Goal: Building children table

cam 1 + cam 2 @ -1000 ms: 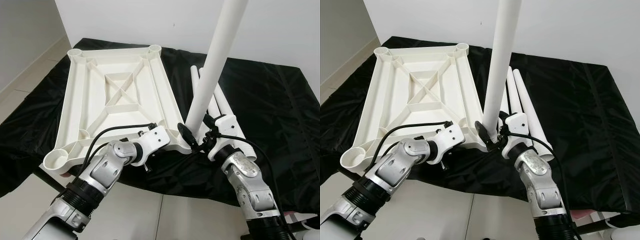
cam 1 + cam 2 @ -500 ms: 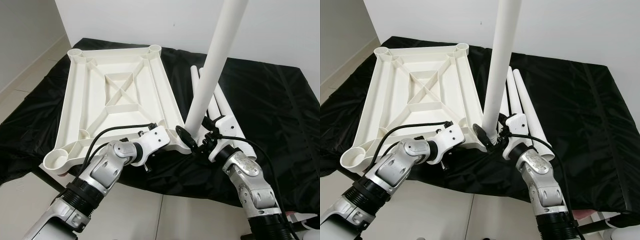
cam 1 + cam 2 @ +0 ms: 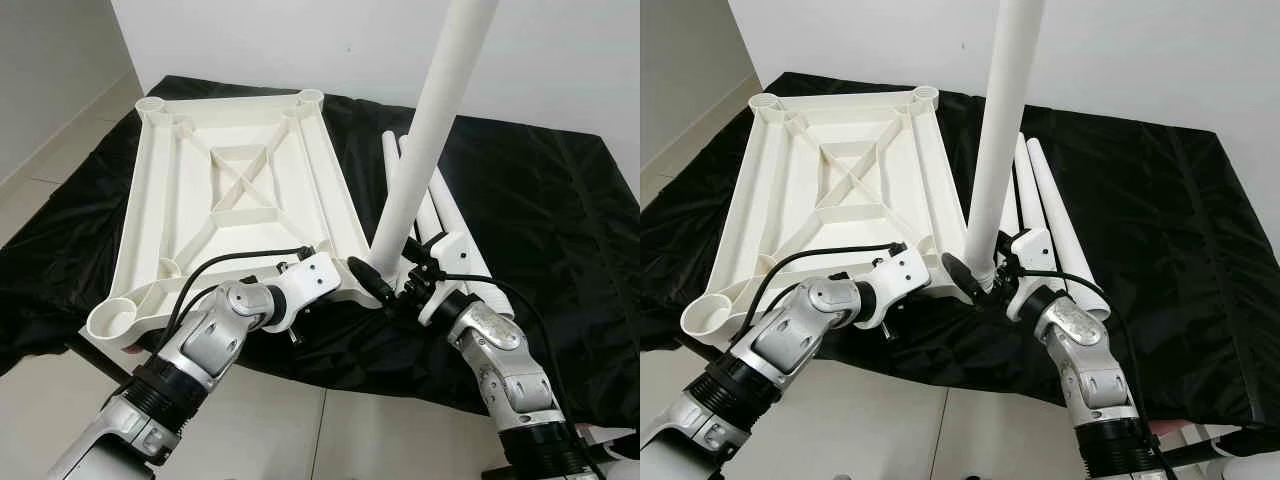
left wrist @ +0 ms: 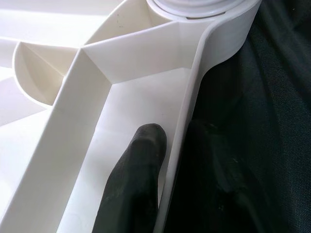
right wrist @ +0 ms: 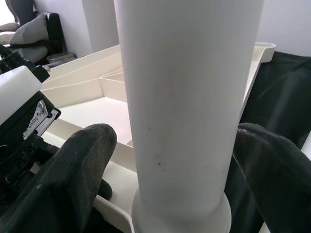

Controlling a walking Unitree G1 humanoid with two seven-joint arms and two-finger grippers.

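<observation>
While your left tool pinches the rim of the upside-down tabletop on the black cloth, your right tool has its fingers spread around the upright leg standing in the near corner socket, three spare legs beside.

A white plastic tabletop lies upside down, ribbed underside up, round sockets at its corners. One white leg stands upright in the corner socket beside the right end effector. Spare legs lie just beyond it.
</observation>
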